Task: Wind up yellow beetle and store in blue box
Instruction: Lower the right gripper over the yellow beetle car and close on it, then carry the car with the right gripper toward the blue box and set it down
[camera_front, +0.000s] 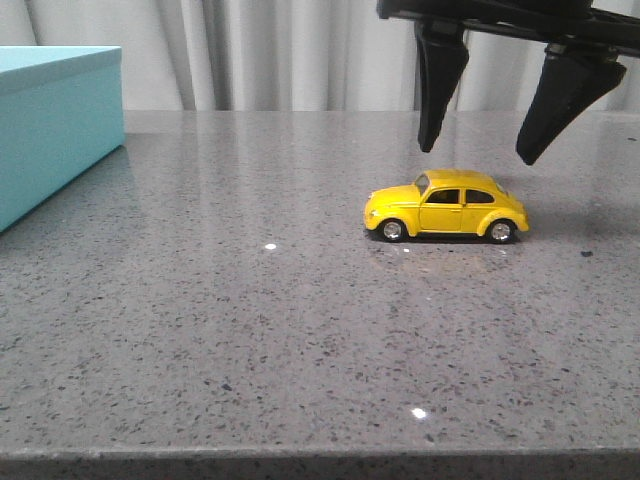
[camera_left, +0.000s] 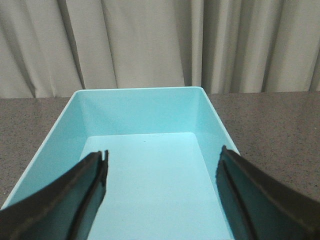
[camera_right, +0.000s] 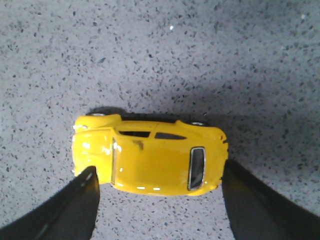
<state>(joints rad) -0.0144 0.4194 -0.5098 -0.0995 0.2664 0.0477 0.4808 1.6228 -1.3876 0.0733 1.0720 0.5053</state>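
Front view: the yellow beetle (camera_front: 446, 205) stands on its four wheels on the grey speckled table (camera_front: 250, 330), right of centre, nose pointing left. The right gripper (camera_front: 484, 148) hangs directly above it, jaws spread wide, holding nothing, tips clear of the roof. The blue box (camera_front: 55, 125) sits at the far left, well apart from the car. Left wrist view: the left gripper (camera_left: 162, 172) hovers over the box's open, empty interior, jaws wide apart and empty. Right wrist view: the car lies between the two dark fingers (camera_right: 75, 200), one off the bonnet end and one off the tail, so the jaws appear aligned along the car's length rather than across its flanks. Risk assessment: closing on the rounded, glossy bumpers could let the toy squirt out or roll on its free wheels. A descent slightly off-centre would likely strike the roof and push the car along the smooth table. A weak hold would hamper the pull-back winding stroke.
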